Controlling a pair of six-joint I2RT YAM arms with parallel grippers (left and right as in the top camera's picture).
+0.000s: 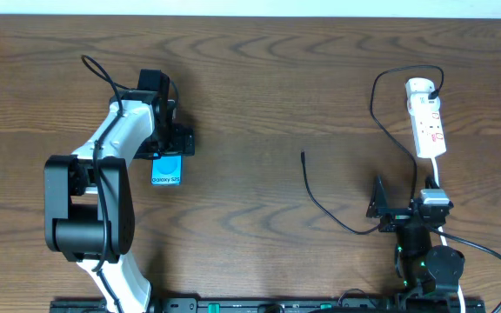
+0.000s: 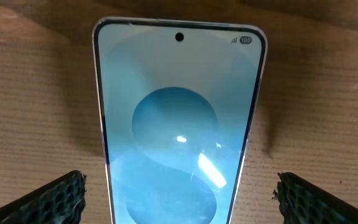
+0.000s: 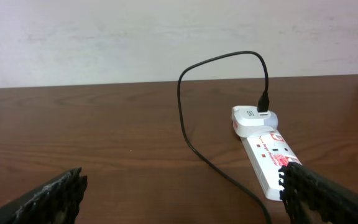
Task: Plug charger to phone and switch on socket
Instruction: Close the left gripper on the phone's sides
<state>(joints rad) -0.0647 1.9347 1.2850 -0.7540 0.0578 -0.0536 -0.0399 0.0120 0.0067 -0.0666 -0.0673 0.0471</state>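
Note:
The phone [image 1: 167, 169] lies flat on the wooden table, blue screen up, and fills the left wrist view [image 2: 179, 112]. My left gripper [image 1: 169, 149] is open right over it, one finger on each side of the phone [image 2: 182, 202], not touching it. The socket strip [image 1: 429, 126] lies at the far right and shows in the right wrist view [image 3: 269, 155]. The black charger cable [image 1: 318, 200] runs from a white adapter [image 1: 419, 87] on the strip, and its plug tip [image 1: 303, 156] lies loose mid-table. My right gripper [image 1: 404, 200] is open and empty near the strip's near end [image 3: 188, 199].
The strip's white lead [image 1: 436, 174] runs back toward the right arm's base. The cable loops high behind the adapter [image 3: 253, 118] and crosses the table in front of my right gripper [image 3: 191, 146]. A pale wall stands behind the table's far edge.

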